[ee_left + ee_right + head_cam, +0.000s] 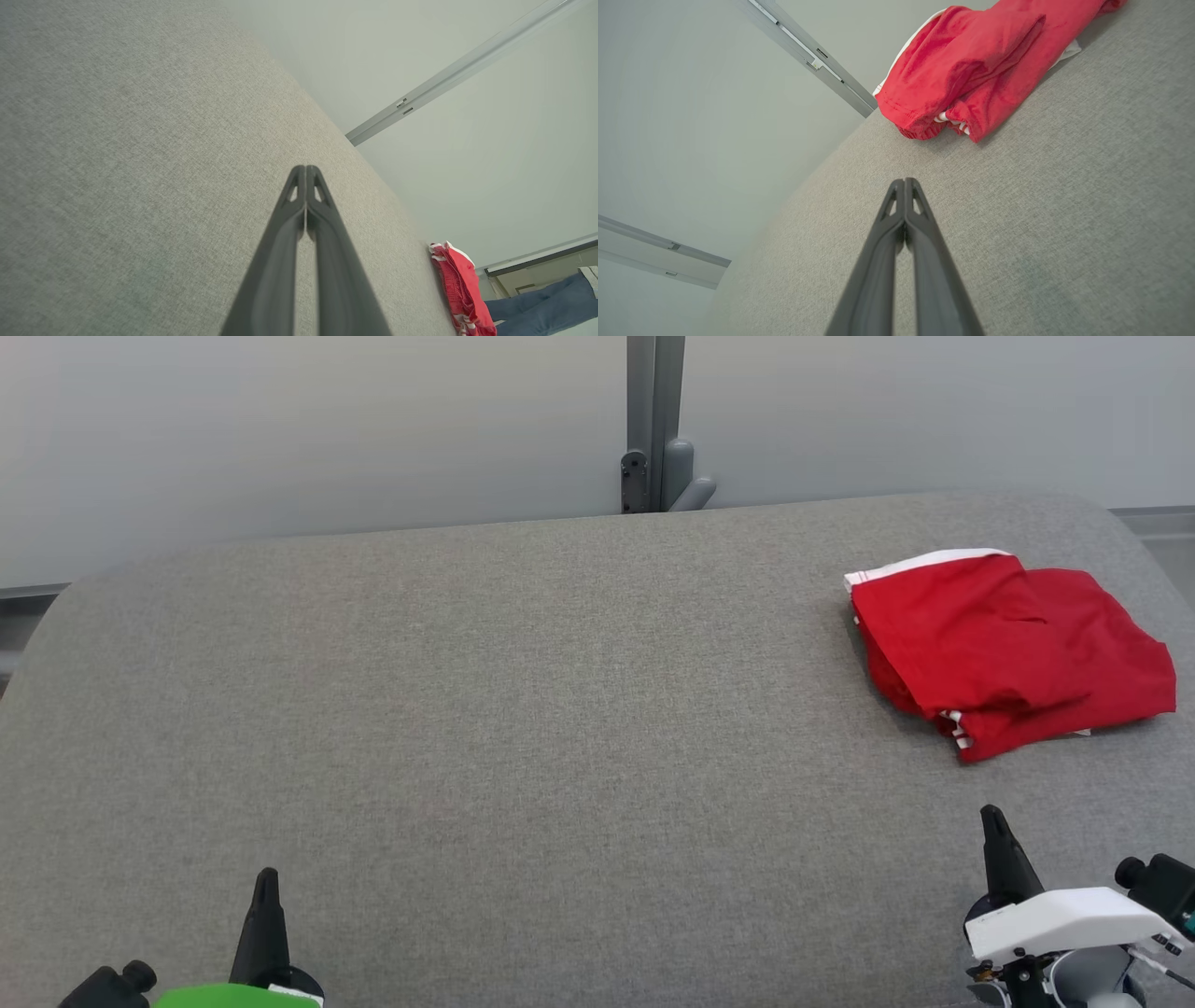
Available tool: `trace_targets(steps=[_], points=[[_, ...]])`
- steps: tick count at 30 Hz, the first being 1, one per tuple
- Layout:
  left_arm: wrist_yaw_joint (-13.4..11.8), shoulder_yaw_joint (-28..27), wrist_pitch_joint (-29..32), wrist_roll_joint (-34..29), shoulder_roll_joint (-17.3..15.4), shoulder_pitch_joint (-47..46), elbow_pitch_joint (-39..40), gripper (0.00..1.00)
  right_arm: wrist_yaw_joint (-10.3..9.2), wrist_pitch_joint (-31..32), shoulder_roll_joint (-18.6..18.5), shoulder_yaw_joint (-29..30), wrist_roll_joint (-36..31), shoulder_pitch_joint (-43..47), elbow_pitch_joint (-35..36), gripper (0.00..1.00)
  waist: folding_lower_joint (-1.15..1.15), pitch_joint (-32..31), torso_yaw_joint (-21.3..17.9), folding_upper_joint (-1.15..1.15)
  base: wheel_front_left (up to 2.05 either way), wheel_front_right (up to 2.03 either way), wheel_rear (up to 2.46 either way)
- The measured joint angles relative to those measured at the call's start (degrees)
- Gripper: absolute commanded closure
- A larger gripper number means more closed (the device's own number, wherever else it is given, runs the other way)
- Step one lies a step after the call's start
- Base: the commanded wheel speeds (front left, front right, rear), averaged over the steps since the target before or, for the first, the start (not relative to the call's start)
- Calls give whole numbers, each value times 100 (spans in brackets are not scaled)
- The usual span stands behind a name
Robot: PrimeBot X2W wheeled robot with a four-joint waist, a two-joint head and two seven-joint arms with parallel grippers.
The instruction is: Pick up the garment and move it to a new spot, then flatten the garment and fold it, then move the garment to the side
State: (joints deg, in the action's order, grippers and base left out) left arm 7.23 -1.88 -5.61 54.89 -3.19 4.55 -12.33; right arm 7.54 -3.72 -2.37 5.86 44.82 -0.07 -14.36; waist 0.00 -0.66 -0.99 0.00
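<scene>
Your garment (1008, 644) lies folded near the worktop's (523, 709) far right corner, close to the right edge. It is red, with a white band along its far edge and small white stripes at the near hem. You can see no print or label on it from here. In the right wrist view the garment (971, 70) sits ahead of the fingers, well apart from them, with the striped hem facing the camera.

Your right gripper (991, 817) is over the near right part of the worktop, short of the garment, and its jaws are pressed together with nothing between them (904, 182). Your left gripper (267, 877) is at the near left, also with jaws together and empty (306, 170).

In the left wrist view the garment (460, 289) sits at the far edge, and a person's legs (546, 303) in jeans show beyond it.
</scene>
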Motion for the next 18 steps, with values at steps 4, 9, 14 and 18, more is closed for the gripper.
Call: trace_targets(steps=[4, 9, 14, 18], points=[[0, -8, 60, 278, -3, -72, -2, 100, 0, 74, -1, 13, 321, -28, 19, 100, 0, 4, 5, 0, 0, 0, 0], [0, -19, 137, 549, -7, -121, -4, 100, -1, 147, -2, 23, 628, -45, 27, 100, 0, 8, 10, 0, 0, 0, 0], [0, -32, 210, 845, -10, -198, -9, 100, -2, 223, -4, 35, 1005, -79, 47, 100, 0, 13, 16, 0, 0, 0, 0], [0, -45, 278, 1049, -13, -250, -13, 100, -2, 292, -7, 47, 1285, -92, 58, 100, 0, 17, 21, 0, 0, 0, 0]])
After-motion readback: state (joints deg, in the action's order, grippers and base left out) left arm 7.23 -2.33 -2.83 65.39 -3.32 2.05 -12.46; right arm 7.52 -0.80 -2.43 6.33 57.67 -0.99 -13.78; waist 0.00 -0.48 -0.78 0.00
